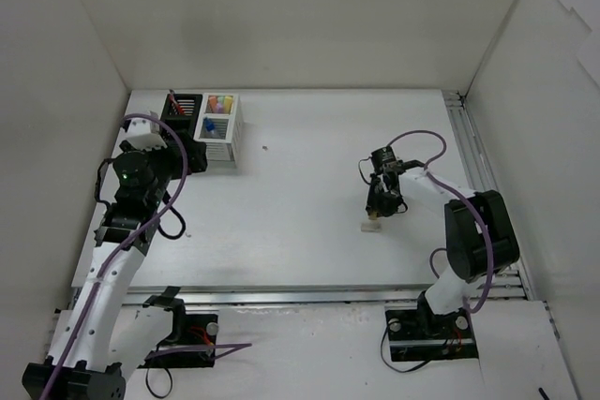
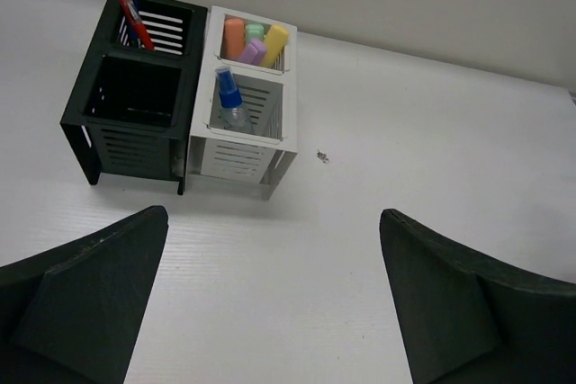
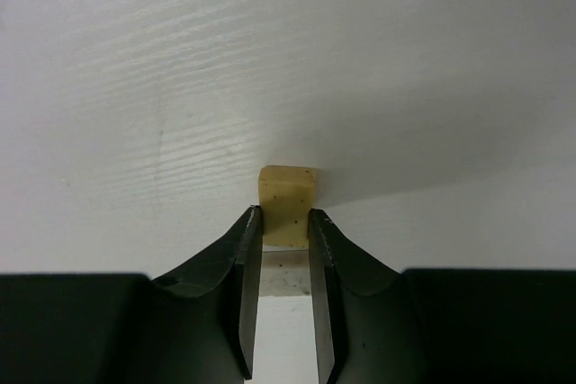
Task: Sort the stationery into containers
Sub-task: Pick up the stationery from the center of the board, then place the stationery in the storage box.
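Plenty of open counter (image 1: 300,194) lies between the organizers (image 1: 202,128) and my right end effector (image 3: 285,214), which points down, clamped on a beige eraser (image 3: 288,188) well right of them. My left end effector (image 2: 272,215) hangs spread wide just in front of the organizers.

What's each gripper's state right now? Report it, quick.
Left gripper: open, holding nothing.
Right gripper: closed on the beige eraser.

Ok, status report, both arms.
Right gripper shut on beige eraser, not yet lifted. Left gripper open, empty, facing the organizers. Nothing blocking.
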You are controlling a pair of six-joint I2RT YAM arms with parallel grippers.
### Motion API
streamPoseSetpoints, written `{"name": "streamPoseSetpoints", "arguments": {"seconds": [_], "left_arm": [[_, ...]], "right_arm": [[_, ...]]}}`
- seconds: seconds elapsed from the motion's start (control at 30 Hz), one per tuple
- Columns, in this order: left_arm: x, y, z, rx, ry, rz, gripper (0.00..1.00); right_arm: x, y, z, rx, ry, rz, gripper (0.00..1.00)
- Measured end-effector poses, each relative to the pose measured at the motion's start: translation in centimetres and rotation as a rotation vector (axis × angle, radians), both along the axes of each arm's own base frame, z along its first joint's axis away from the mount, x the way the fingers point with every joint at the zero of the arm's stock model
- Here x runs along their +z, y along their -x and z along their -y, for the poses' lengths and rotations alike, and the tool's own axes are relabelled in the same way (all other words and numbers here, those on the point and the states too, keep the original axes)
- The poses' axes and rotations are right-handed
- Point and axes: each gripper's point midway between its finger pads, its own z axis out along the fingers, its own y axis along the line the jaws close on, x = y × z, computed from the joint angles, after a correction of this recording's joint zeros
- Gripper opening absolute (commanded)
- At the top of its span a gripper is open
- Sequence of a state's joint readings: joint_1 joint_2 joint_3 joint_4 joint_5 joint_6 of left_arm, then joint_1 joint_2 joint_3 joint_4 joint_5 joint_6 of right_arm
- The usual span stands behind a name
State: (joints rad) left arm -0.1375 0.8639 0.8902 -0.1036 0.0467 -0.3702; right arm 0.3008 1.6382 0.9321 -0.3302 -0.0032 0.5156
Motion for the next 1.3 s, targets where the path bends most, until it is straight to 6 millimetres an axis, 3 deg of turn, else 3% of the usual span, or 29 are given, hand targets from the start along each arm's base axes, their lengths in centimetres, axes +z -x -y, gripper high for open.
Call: {"name": "streamPoseSetpoints", "arguments": {"seconds": [0.1, 0.2, 0.3, 0.4, 0.47, 0.53, 0.6, 0.83, 1.07, 1.23, 1.3], "left_arm": [[-0.5, 0.5, 0.8, -0.056, -0.012, -0.019, 1.0], [-1.0, 0.8, 2.8, -0.177, -0.005, -0.039, 1.0], [-2.0, 1.1, 5.3, -0.323, 0.023, -0.076, 1.0], [-3.5, 1.4, 8.2, -0.483, 0.079, -0.139, 1.0], [-4.4, 1.6, 10.1, -0.585, 0.129, -0.181, 1.0], [-5.1, 1.9, 12.1, -0.682, 0.175, -0.212, 1.0], [-5.7, 2.4, 14.0, -0.76, 0.209, -0.247, 1.0], [-7.0, 3.9, 19.0, -0.915, 0.254, -0.334, 1.0], [-8.0, 3.6, 21.8, -0.969, 0.254, -0.378, 0.99], [-9.9, 3.3, 22.9, -0.975, 0.256, -0.444, 0.83], [-10.1, 3.3, 23.4, -0.985, 0.254, -0.455, 0.8]], "right_arm": [[0.6, -0.5, -1.3, 0.1, -0.046, 0.025, 0.0], [2.6, -1.2, -4.3, 0.284, -0.136, 0.118, 0.0], [7.3, -1.4, -8.9, 0.555, -0.24, 0.314, 0.0], [12.9, -0.2, -13.3, 0.843, -0.308, 0.562, 0.0], [15.9, 1.4, -15.4, 1.003, -0.337, 0.702, 0.0], [17.5, 2.3, -16.4, 1.108, -0.34, 0.791, 0.0], [18.0, 2.4, -16.7, 1.177, -0.321, 0.834, 0.0], [15.6, 2.7, -18.2, 1.32, -0.269, 0.803, 0.0], [15.7, 2.1, -19.3, 1.343, -0.261, 0.832, 0.0], [16.2, 1.9, -19.9, 1.348, -0.257, 0.867, 0.0], [16.3, 1.9, -20.0, 1.349, -0.252, 0.875, 0.0]]}}
